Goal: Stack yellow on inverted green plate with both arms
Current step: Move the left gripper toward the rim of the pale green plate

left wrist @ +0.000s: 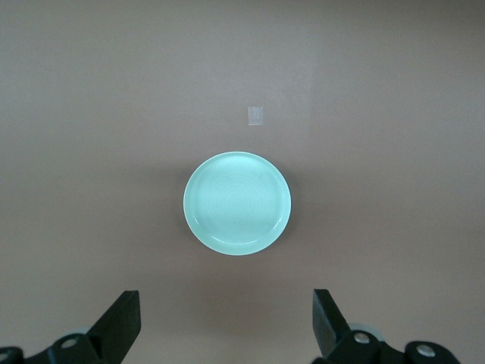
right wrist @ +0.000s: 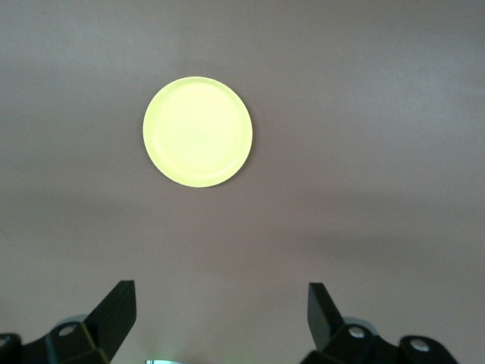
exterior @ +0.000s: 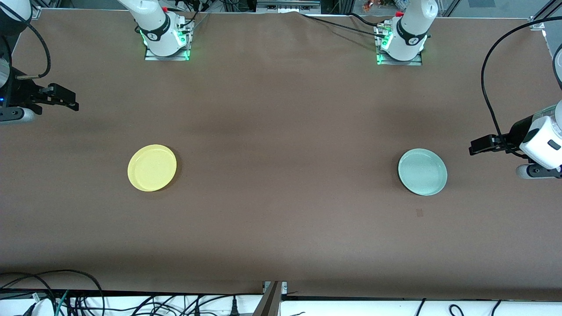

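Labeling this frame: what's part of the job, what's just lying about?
Job: yellow plate; green plate; left hand, open, at its table end; right hand, open, at its end.
Lying about: small tape mark on the table, nearer the camera than the green plate; cables.

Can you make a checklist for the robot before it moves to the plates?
1. Left gripper open and empty, up above the table's left-arm end: ok.
2. Right gripper open and empty, up above the right-arm end: ok.
3. Green plate lies alone on the table: ok.
4. Green plate flipped upside down: not ok, rim faces up.
5. Yellow plate lies alone, nothing on it: ok.
6. Plates apart, not stacked yet: ok.
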Robot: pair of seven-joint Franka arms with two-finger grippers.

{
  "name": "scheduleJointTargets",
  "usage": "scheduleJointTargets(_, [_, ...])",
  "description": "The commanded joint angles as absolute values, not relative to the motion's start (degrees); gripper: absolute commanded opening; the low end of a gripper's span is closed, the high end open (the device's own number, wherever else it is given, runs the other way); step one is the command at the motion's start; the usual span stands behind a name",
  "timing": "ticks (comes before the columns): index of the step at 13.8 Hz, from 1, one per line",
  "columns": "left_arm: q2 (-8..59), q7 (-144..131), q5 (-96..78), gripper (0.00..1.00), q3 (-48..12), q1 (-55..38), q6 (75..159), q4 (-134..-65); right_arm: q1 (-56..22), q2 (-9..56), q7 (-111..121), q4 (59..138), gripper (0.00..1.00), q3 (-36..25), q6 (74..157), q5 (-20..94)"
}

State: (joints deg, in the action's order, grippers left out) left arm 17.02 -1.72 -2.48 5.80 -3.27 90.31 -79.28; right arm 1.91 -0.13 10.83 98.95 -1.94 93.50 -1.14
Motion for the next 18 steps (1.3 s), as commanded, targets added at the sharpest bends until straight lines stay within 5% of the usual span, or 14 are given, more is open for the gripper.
scheduleJointTargets(1, [17.8,-0.6,-4.2,1.0,6.2,-2.7,90.0,-77.9,2.6,0.6,10.0,97.3,1.0,-1.1,92.3,-1.1])
scheduleJointTargets(9, [23.5,-0.3,-5.7,1.0,6.2,0.2,90.8,-78.0,2.6,0.6,10.0,97.3,1.0,-1.1,92.3,-1.1])
scheduleJointTargets(18, [35.1,9.2,-14.4,1.0,6.1,6.3,106.0,-81.4,2.6,0.6,10.1,97.3,1.0,-1.1,92.2,-1.1])
